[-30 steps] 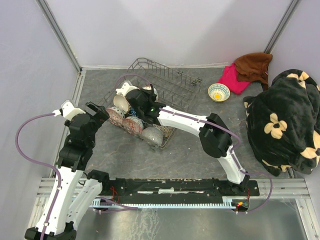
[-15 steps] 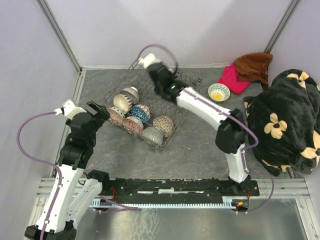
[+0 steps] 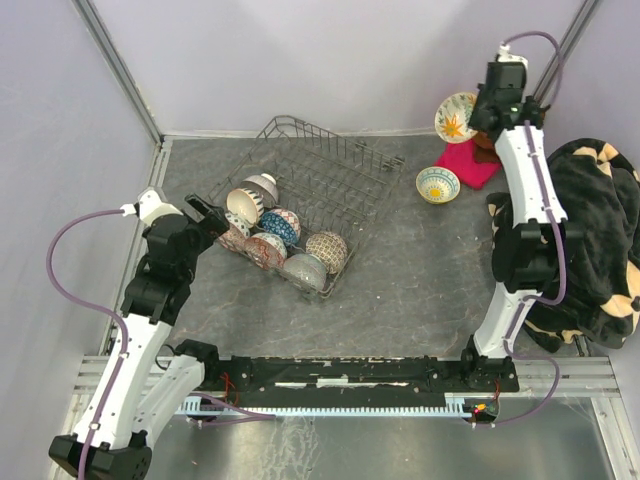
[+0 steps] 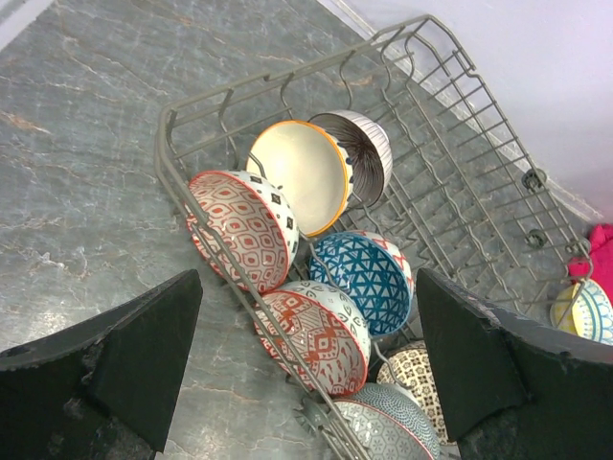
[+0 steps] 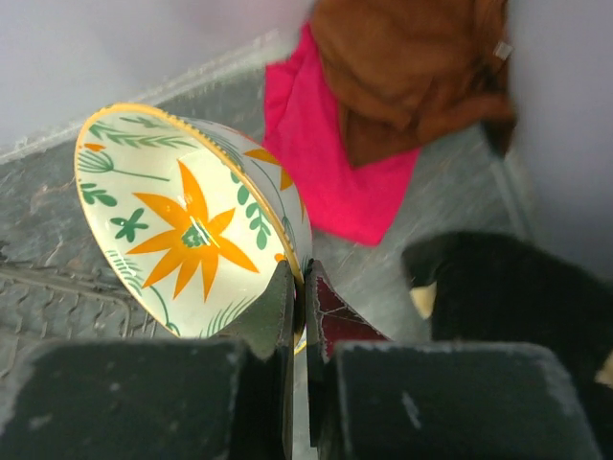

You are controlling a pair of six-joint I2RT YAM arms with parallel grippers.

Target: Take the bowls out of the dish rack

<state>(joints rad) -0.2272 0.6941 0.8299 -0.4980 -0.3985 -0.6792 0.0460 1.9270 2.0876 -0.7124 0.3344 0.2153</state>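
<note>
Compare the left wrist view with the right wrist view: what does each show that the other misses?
Left wrist only: the patterned ceramic bowls in the grey wire dish rack, framed by the open left end effector. Right wrist only: a cream ceramic bowl with an orange flower, pinched by its rim in the shut right end effector, and a brown cloth. Both: the dish rack, the pink cloth and the grey marbled table.

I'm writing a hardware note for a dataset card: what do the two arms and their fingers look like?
The left arm and right arm match: white shells, black joints, a purple cable looping alongside each. The fingers are flat, matte-black wedges with scuffed edges.
</note>
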